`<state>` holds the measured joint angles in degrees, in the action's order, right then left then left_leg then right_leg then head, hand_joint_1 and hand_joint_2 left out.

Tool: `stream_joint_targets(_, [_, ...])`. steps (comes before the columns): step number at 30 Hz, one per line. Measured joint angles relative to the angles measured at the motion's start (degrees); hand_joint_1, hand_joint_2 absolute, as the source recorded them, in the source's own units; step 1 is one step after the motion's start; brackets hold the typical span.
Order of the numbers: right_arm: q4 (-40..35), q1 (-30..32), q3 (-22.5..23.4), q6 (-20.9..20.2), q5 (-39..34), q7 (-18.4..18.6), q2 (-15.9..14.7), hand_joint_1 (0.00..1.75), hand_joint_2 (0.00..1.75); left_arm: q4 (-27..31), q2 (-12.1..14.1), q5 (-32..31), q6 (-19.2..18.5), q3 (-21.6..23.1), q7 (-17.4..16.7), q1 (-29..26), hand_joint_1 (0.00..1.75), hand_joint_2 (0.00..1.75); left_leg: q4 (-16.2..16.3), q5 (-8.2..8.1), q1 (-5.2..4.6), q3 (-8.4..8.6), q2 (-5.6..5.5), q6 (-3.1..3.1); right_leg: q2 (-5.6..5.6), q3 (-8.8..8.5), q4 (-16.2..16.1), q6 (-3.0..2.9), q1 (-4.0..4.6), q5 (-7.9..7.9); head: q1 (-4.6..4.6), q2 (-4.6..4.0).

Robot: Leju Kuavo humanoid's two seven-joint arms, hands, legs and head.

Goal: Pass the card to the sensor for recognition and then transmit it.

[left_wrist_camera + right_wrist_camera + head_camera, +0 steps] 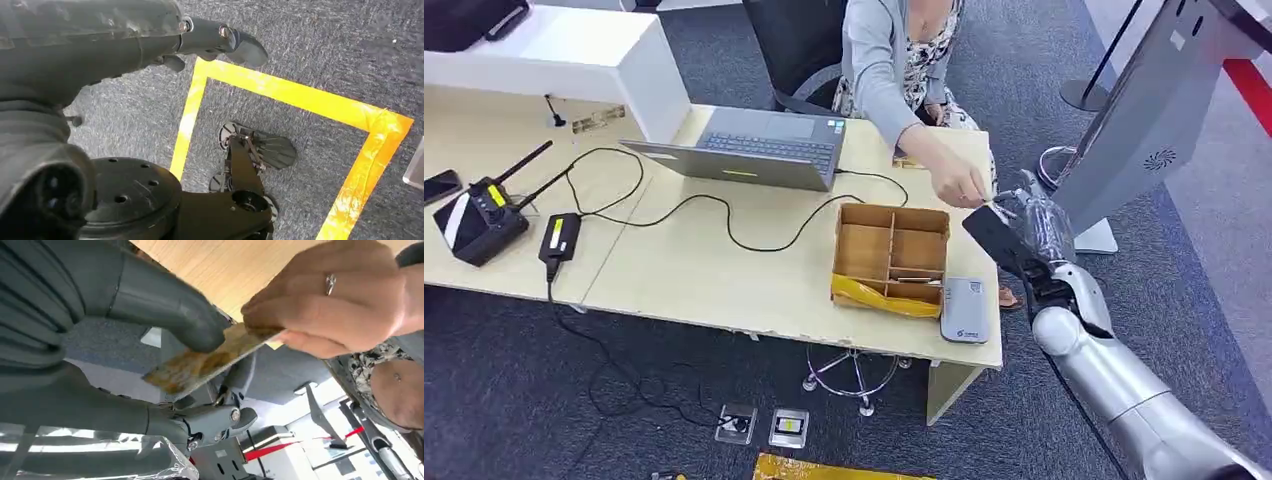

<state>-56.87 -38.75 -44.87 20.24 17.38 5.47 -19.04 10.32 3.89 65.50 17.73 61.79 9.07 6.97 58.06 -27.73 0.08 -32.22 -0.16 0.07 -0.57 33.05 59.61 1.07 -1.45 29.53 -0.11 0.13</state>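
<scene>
My right hand [1024, 232] is raised just off the table's right end, beside the person's hand [961, 186]. In the right wrist view a yellowish card [200, 365] lies pinched between my thumb [170, 310] and the fingers beneath it. The person's hand [330, 300] grips the card's other end. The grey card sensor [965, 311] lies flat on the table's near right corner, below and left of my right hand. My left hand [150, 35] hangs over the carpet and holds nothing.
A cardboard divider box [891, 258] stands next to the sensor. A laptop [754, 148], cables, a power adapter [559, 238] and a radio unit [479, 215] are spread over the table [704, 285]. A grey kiosk [1154, 110] stands to the right. Yellow floor tape [300, 95] marks the carpet.
</scene>
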Motion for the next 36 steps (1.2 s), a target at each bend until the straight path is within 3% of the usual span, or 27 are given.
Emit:
stream_joint_targets(22, [-5.20,1.14,-0.24,-0.20,-2.38,2.40,-1.11,1.75,1.75,0.00,0.92,-1.07,0.70,2.10,-1.09,-0.05,0.00,0.00,0.03,0.04,0.00,0.05,0.03,0.00,0.08,-0.06,0.01,0.00,0.00,-0.05,0.02,0.00])
stream_joint_targets(36, [-3.78,2.51,-3.13,-0.74,-5.88,-2.30,-0.15,1.75,1.75,0.00,0.98,1.40,3.37,2.10,-4.00,-0.05,0.00,0.00,0.02,0.04,0.01,0.03,0.02,0.00,0.05,-0.06,0.01,0.00,0.00,-0.05,0.04,0.00])
